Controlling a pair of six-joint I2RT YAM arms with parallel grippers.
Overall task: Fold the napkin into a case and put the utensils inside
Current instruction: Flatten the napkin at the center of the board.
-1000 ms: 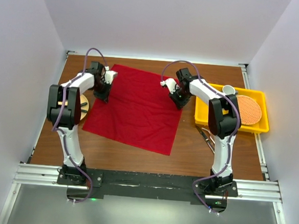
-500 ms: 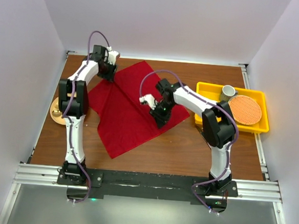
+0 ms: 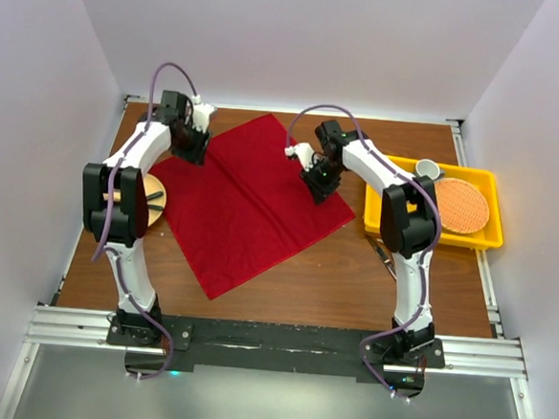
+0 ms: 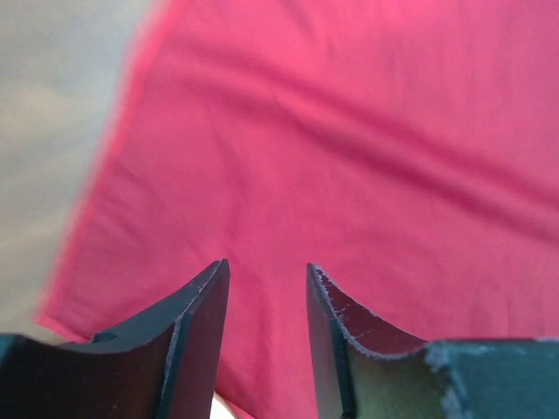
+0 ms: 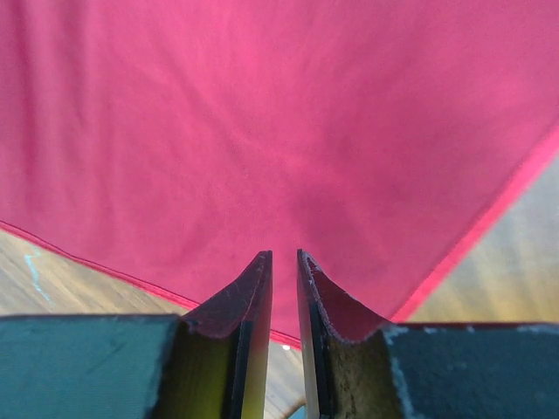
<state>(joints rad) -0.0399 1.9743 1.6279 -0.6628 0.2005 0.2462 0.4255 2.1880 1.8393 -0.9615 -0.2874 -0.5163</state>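
With the napkin [image 3: 250, 217] now spread out flat on the table, the left gripper [image 3: 191, 153] has just let go, jaws apart, while the right gripper [image 3: 317, 191] stays narrow, its grip unclear, so the first fold seems still to be made.

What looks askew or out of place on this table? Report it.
The napkin lies skewed, its edges running diagonally to those of the table, and a crease line crosses its middle. Nothing looks spilled or damaged.

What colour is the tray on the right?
The tray is yellow; clearest in the top external view.
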